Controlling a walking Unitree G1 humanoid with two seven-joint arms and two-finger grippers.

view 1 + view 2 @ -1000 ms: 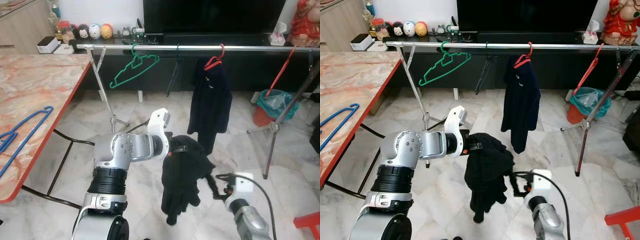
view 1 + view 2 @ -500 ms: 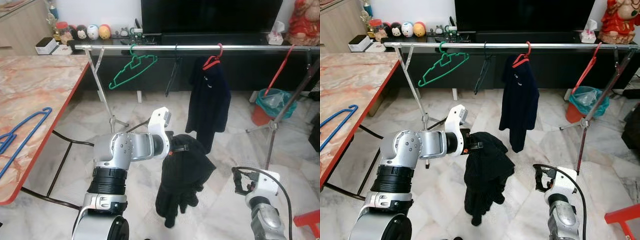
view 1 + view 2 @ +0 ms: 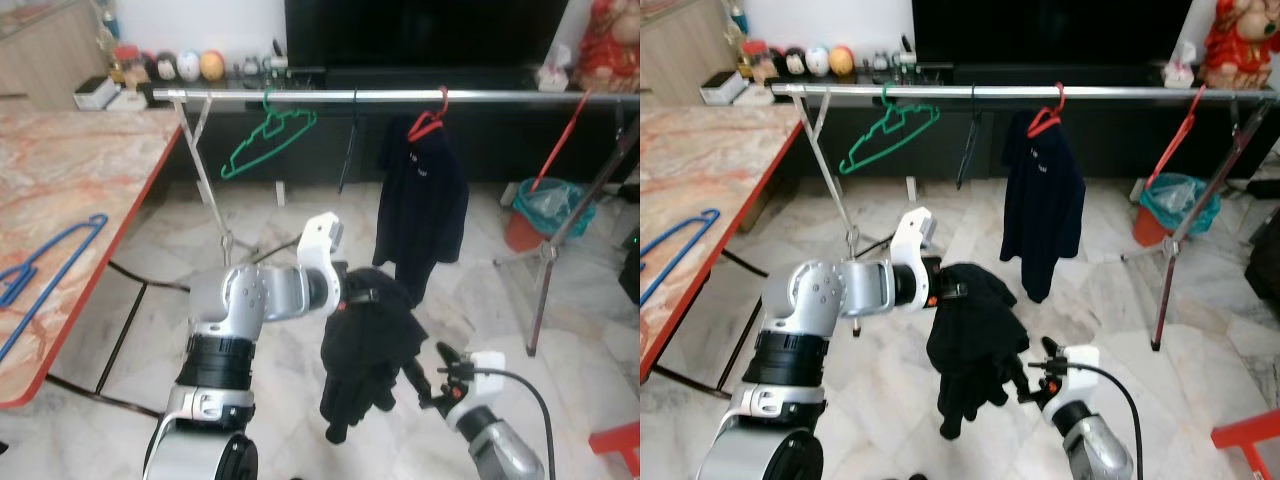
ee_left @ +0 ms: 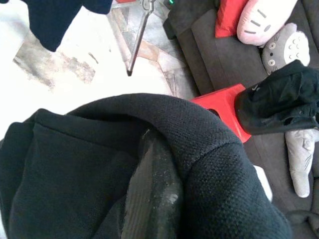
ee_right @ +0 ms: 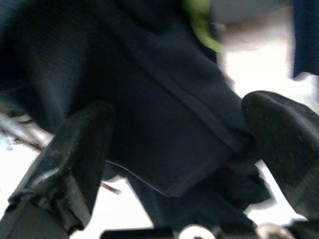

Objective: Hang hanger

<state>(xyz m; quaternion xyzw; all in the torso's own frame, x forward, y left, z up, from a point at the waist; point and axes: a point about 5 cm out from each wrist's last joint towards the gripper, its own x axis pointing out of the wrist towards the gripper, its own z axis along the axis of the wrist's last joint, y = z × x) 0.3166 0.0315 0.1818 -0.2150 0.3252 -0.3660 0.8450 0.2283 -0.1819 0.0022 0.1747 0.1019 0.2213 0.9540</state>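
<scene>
A black garment [image 3: 368,345] hangs in a bunch from my left gripper [image 3: 345,298], which is held out at waist height and shut on it; the cloth covers the gripper's tips. In the left wrist view the black garment [image 4: 149,164] folds over one finger [image 4: 149,204]. My right gripper [image 3: 418,385] is low at the garment's lower right edge and open. In the right wrist view its two fingers [image 5: 75,154] stand wide apart with the dark cloth [image 5: 169,124] just beyond them. The silver rail [image 3: 500,96] runs across the back.
On the rail hang a green hanger [image 3: 268,135], a black hanger [image 3: 347,140] and a red hanger [image 3: 430,122] carrying a dark top [image 3: 425,205]. A blue hanger [image 3: 55,260] lies on the marble table [image 3: 80,170] at left. A bin [image 3: 548,212] stands at right.
My right gripper swung out to the right half a second ago and has now come back left, up against the garment's lower edge. The left arm has held still.
</scene>
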